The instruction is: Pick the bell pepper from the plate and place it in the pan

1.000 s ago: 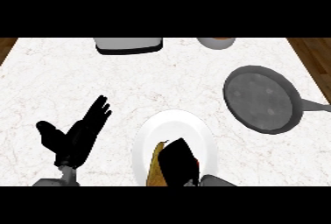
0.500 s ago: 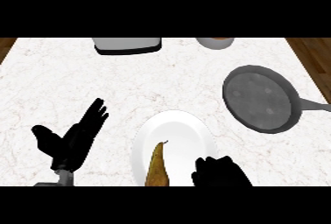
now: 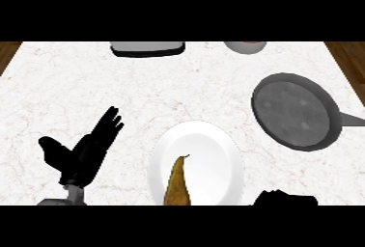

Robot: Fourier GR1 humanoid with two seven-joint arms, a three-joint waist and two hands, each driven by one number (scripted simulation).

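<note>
Lying on the near left part of the plate point(image 3: 211, 144), the bell pepper point(image 3: 176, 183) points lengthwise away from me. My right hand point(image 3: 285, 198), just right of the plate, is nearer; open or closed, I cannot tell. My left hand point(image 3: 85, 152) rests spread, left of the plate.

The counter point(image 3: 85, 87) looks like white marble, smooth and matt, with faint reddish veins. The plate point(image 3: 214, 149) is plain white, smooth like glazed ceramic, with a soft sheen. On the plate, the bell pepper point(image 3: 176, 185) has a smooth, dull yellow-olive skin. Right of the plate and further back, the pan point(image 3: 294, 111) looks like dark grey metal, matt, its inside faintly speckled. Left of the plate, the left hand point(image 3: 82, 152) is matt black, like plastic or rubber. Beyond the counter's far corners shows brown wood point(image 3: 8, 48).
</note>
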